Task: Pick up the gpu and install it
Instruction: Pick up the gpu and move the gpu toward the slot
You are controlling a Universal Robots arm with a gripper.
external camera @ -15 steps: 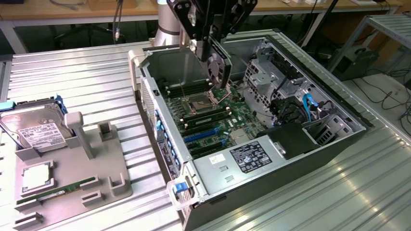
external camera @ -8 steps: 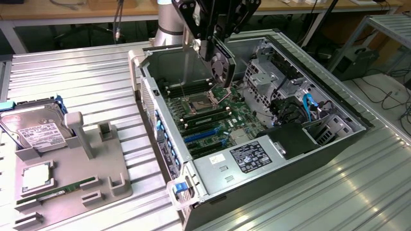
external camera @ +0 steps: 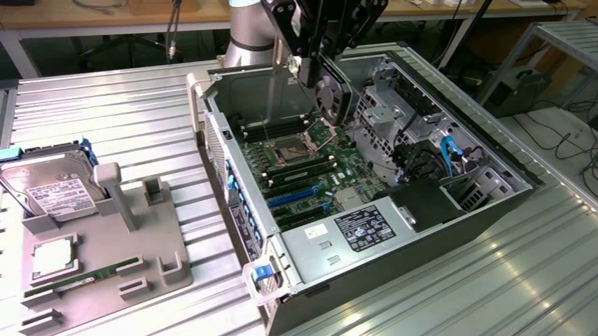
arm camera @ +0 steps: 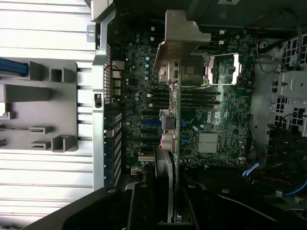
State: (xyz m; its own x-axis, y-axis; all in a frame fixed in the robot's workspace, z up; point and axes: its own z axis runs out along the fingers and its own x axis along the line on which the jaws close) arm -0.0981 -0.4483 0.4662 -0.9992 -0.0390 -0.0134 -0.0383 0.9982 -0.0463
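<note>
While the grey holder [external camera: 154, 238] on the worktop [external camera: 122, 105] at the exterior view's left carries the hard drive [external camera: 47, 183] and RAM stick [external camera: 89, 274], each in its own seat so they stay apart, the gpu [external camera: 334, 98] is further right. It hangs over the open case [external camera: 220, 140], clamped in the gripper [external camera: 313, 66]. The jaws are closed narrow on the card's upper edge. The card hangs edge-on with the fan side showing and the silver bracket [arm camera: 180, 43] at one end, probably so its lower edge can meet a slot squarely. The motherboard [external camera: 313, 164] lies below, and the card is clear of it, not seated. Room looks tight: case wall on one side, socket and memory rows underneath, drive cage [external camera: 393, 105] and blue cables [external camera: 449, 157] to the right. Roughly midway, I'd judge.
</note>
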